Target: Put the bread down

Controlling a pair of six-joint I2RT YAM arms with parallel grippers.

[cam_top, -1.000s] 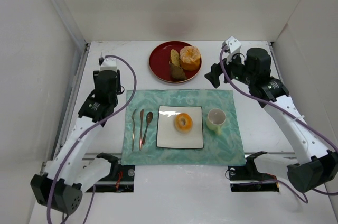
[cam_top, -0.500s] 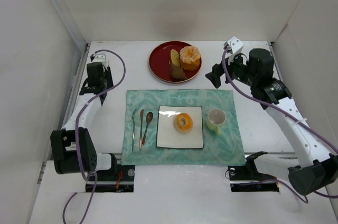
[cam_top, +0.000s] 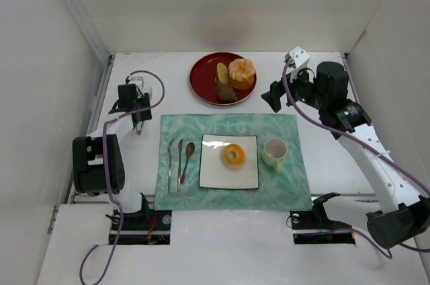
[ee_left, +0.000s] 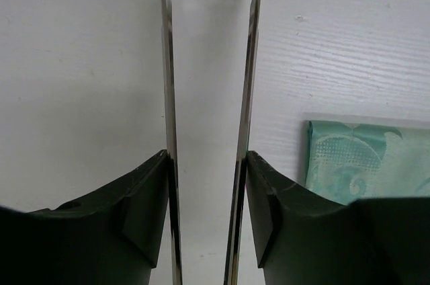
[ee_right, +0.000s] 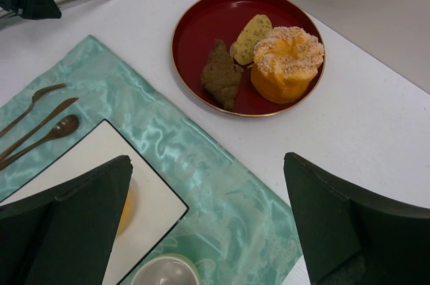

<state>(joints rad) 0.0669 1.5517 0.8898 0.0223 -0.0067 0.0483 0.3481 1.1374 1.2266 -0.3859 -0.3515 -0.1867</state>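
From above, we saw that the left arm had folded back over the last second, bringing the left gripper [cam_top: 136, 113] to the table just left of the mat [cam_top: 282, 184]. The bread [cam_top: 234, 156] stayed in the middle of the white plate [cam_top: 211, 176], and the right gripper [cam_top: 274, 97] kept hovering near the red dish [cam_top: 201, 87]. At the left wrist, the fingers were clamped on the tongs [ee_left: 168, 63], whose arms stood narrowly apart with nothing between them. At the right wrist, the jaws gaped wide and empty, the bread's edge peeking past one finger. We judged that the left arm was still putting the tongs down.
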